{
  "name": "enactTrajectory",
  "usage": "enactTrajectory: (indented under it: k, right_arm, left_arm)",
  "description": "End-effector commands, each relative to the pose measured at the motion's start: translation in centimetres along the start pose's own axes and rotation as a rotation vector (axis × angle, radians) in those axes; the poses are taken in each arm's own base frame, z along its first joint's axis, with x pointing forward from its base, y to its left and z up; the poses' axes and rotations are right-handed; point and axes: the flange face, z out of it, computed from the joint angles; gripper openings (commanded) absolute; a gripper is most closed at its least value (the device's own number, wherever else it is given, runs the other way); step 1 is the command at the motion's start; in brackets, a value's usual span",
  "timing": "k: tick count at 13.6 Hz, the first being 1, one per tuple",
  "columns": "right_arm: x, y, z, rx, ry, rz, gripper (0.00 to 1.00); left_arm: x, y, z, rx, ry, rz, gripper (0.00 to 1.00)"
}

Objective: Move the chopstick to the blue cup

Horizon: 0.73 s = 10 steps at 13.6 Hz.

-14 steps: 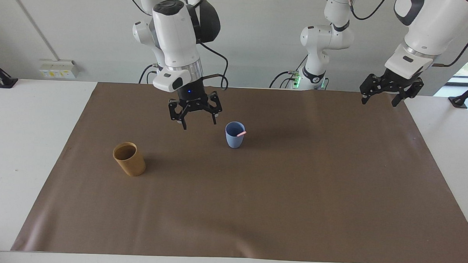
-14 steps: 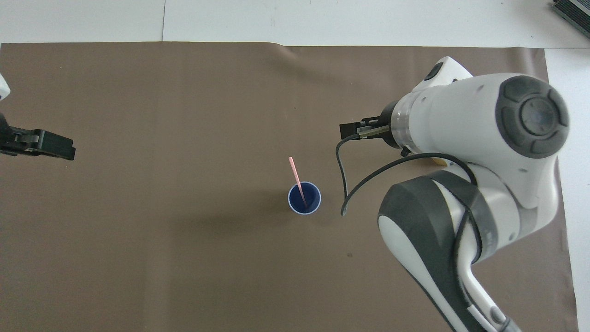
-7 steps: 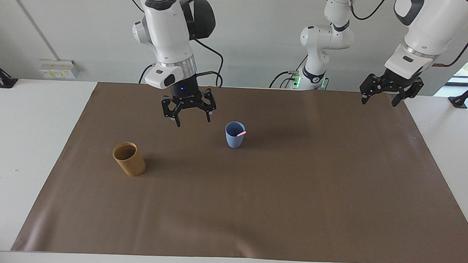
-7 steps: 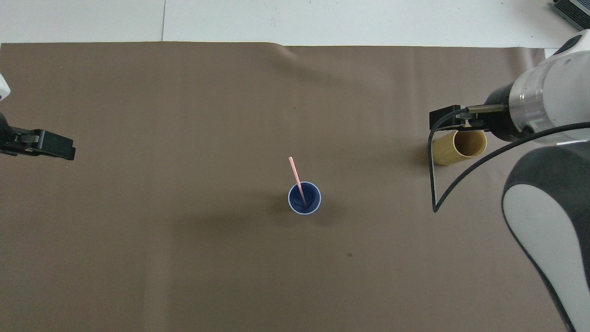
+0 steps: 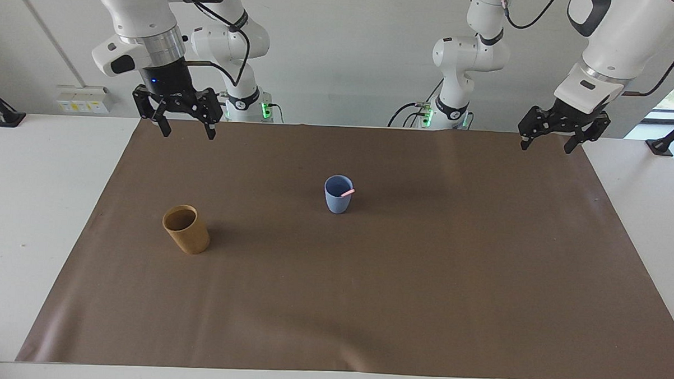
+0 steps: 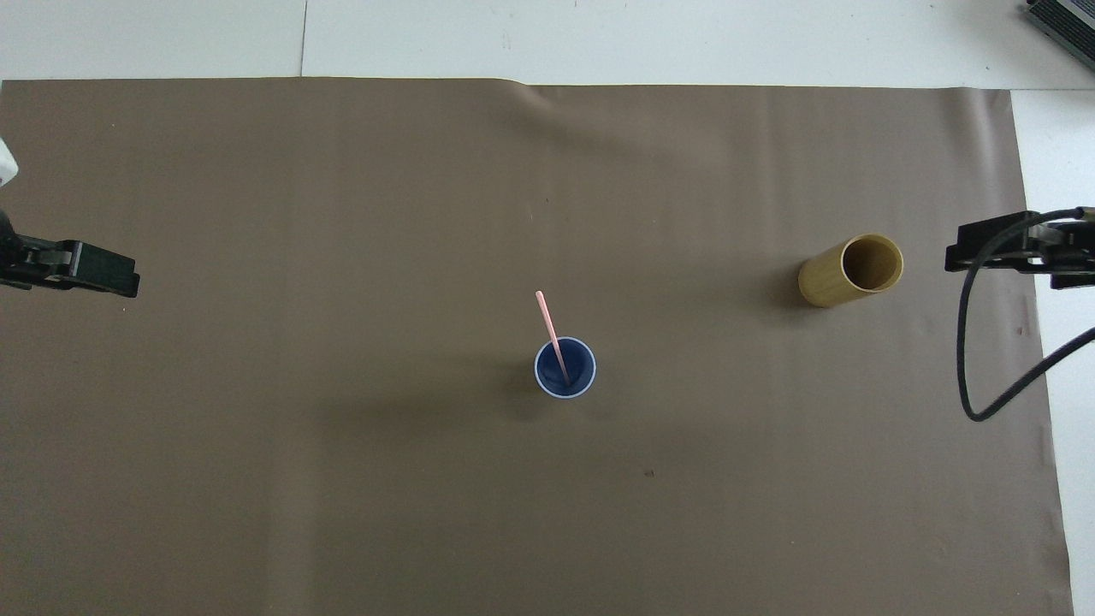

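The blue cup (image 5: 338, 196) stands upright near the middle of the brown mat, also in the overhead view (image 6: 565, 369). The pale pink chopstick (image 5: 347, 192) stands in it and leans on the rim, its upper end sticking out (image 6: 547, 321). My right gripper (image 5: 187, 132) is open and empty, raised over the mat's edge by the robots, toward the right arm's end; it shows at the edge of the overhead view (image 6: 997, 246). My left gripper (image 5: 546, 145) is open and empty, waiting over the mat at the left arm's end (image 6: 90, 269).
A tan-brown cylindrical cup (image 5: 186, 229) stands on the brown mat (image 5: 423, 299) toward the right arm's end, farther from the robots than the blue cup; it looks empty in the overhead view (image 6: 851, 270). White table surrounds the mat.
My right gripper has risen and drawn back from beside the blue cup toward the right arm's end of the table. The chopstick, the cups and the left arm have not moved.
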Motion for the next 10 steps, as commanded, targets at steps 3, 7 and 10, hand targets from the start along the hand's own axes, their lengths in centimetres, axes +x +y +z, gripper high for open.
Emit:
enactTrajectory:
  k: [3,7,10]
  right_arm:
    - [-1.4,1.3,1.6,-0.023,-0.03,-0.002,1.0]
    - [-1.5,1.6,0.7,-0.041,-0.033,-0.063,1.0]
    - [-1.8,1.7,0.0,-0.054,-0.068,-0.066,1.0]
  left_arm:
    - [-0.7,-0.2,-0.2,-0.012,-0.006,0.0,1.0]
    - [-0.7,-0.2,-0.3,-0.011,-0.003,0.001,1.0]
    - [-0.7,-0.3,-0.2,-0.012,-0.006,-0.002,1.0]
